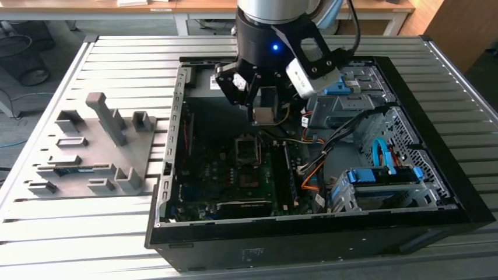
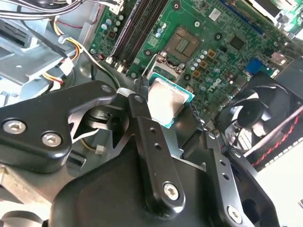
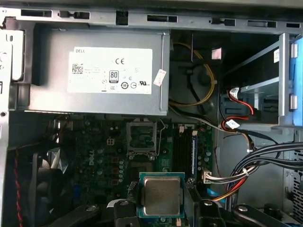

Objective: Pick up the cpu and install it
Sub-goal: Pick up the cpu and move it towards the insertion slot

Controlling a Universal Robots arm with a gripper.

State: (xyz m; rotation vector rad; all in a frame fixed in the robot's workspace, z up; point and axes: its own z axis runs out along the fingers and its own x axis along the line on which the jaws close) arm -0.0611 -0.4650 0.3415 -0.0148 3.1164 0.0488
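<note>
The cpu point(image 3: 161, 195), a small square chip with a silvery face on a green edge, is clamped between the black fingers of my gripper point(image 3: 161, 209), which is shut on it. In the exterior view the gripper point(image 1: 265, 114) hangs over the open computer case point(image 1: 179, 175), holding the cpu point(image 1: 265, 111) well above the motherboard. The open cpu socket point(image 3: 142, 138) lies apart from the chip on the green board, also seen as the cpu socket point(image 2: 185, 45) in the second wrist view, beyond the held cpu point(image 2: 166, 101).
A grey power-supply box point(image 3: 94, 71) with a white label fills the case's back. Cable bundles point(image 3: 255, 165) and a drive cage point(image 1: 381, 186) crowd the exterior view's right. A fan point(image 2: 255, 113) sits by the board. A grey parts fixture point(image 1: 93, 151) stands outside the case.
</note>
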